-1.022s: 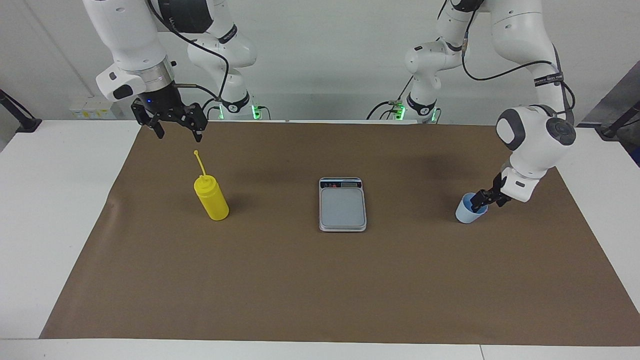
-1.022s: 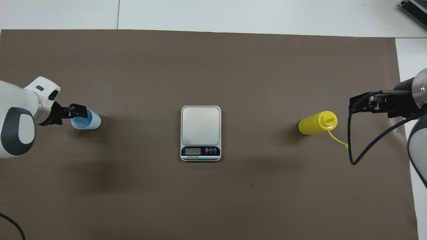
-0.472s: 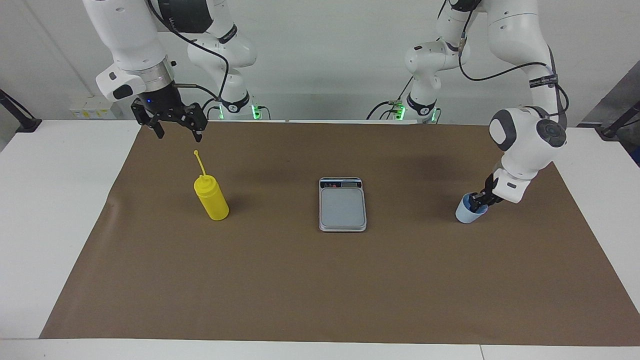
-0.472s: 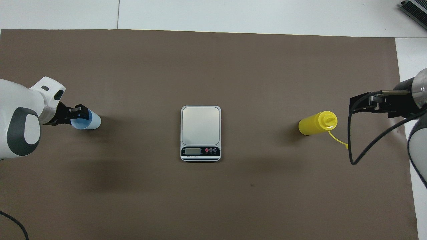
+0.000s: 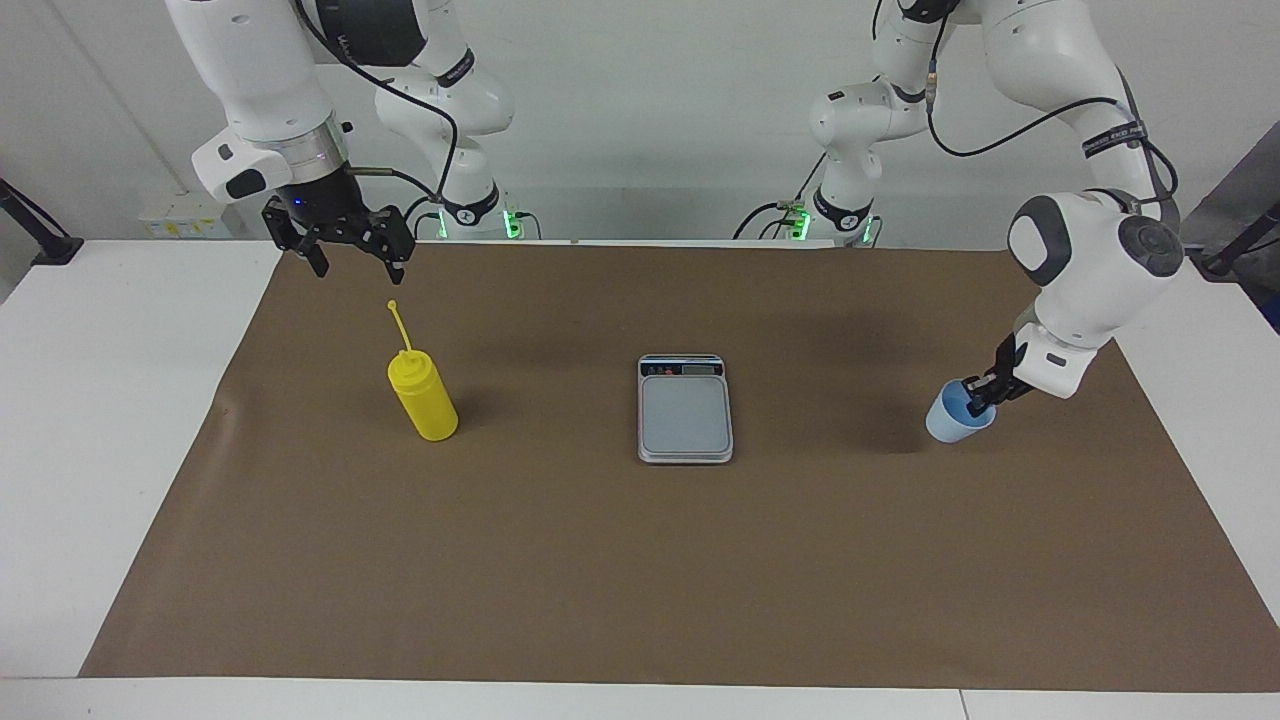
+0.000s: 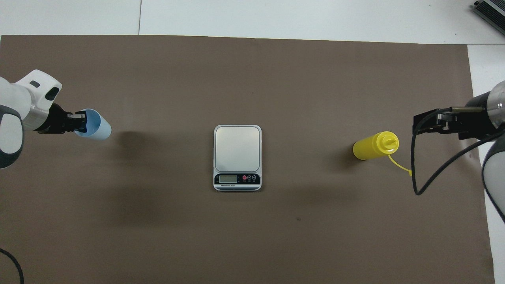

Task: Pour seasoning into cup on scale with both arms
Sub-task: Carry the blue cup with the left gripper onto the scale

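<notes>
Left gripper [image 5: 983, 399] has its jaws pinched on the cup [image 5: 957, 418] rim, cup lifted over the mat at the left arm's end. Thin, light, squashy: gentle rim grip. Right gripper [image 5: 355, 262] jaws spread, over the mat near the bottle [image 5: 423, 397]; scale [image 5: 684, 408] mid-bench.

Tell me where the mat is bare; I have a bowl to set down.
Bare: between the scale and the yellow bottle, and along the mat edge farthest from the robots. Crowded: where the left end effector grips the cup; the right end effector hangs open by the bottle.
</notes>
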Motion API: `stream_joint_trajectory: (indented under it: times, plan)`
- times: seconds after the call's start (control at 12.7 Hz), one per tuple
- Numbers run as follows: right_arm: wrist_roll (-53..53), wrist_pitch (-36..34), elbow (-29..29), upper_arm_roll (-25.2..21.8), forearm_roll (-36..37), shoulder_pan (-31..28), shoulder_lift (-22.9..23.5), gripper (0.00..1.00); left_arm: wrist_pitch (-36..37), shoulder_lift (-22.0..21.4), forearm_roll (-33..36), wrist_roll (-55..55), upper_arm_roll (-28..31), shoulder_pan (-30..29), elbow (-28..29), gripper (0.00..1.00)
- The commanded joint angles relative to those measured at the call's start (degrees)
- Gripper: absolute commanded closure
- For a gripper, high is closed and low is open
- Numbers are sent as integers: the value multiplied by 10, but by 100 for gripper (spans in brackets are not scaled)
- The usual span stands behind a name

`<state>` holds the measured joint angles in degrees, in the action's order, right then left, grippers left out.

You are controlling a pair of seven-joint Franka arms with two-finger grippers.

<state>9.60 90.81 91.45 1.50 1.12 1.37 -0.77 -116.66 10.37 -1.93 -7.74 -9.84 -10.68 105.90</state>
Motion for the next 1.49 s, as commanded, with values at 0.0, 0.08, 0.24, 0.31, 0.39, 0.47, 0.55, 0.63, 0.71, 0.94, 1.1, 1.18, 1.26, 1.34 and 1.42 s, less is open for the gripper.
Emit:
stream_joint_trajectory:
  times: [0.0,0.08,0.24,0.31,0.39,0.47,0.55,0.63,0.71,0.94,1.1,1.18,1.26,1.34,1.42]
  plan:
    - [-15,0,8,3,-13,-8,-8,0,24,4,-5,4,3,36,-41,100]
    - [-15,2,8,3,-13,-9,-8,0,25,4,-6,-2,3,54,-51,100]
    - [-15,2,8,3,-13,-9,-8,0,23,3,-2,-41,3,93,-60,100]
    - [-15,1,8,3,-13,-9,-8,0,21,3,0,-75,3,121,-62,100]
    - [-15,0,8,3,-13,-8,-8,0,18,3,6,-112,4,150,-62,100]
    - [-15,0,8,3,-13,-9,-8,0,14,3,18,-153,3,177,-61,100]
    - [-15,-1,8,3,-13,-9,-8,0,12,1,27,-193,3,206,-61,100]
    - [-15,-1,8,3,-13,-9,-8,0,4,-1,32,-224,3,231,-55,100]
    - [-15,-1,9,3,-13,-9,-8,0,1,-3,32,-247,3,251,-53,100]
    - [-15,-1,8,3,-13,-8,-8,0,-4,-4,32,-296,3,305,-49,100]
    - [-15,-1,8,3,-13,-8,-8,0,-37,-4,32,-321,3,325,-31,100]
    - [-15,-1,9,3,-13,-8,-8,0,-42,-5,32,-323,3,331,-21,100]
    - [-15,-1,9,3,-13,-8,-8,0,-49,2,32,-331,3,340,-18,100]
    - [-15,-1,9,3,-13,-8,-8,0,-58,6,32,-345,3,347,-18,100]
    - [-15,-1,9,3,-13,-8,-8,0,-64,17,33,-348,3,354,-16,100]
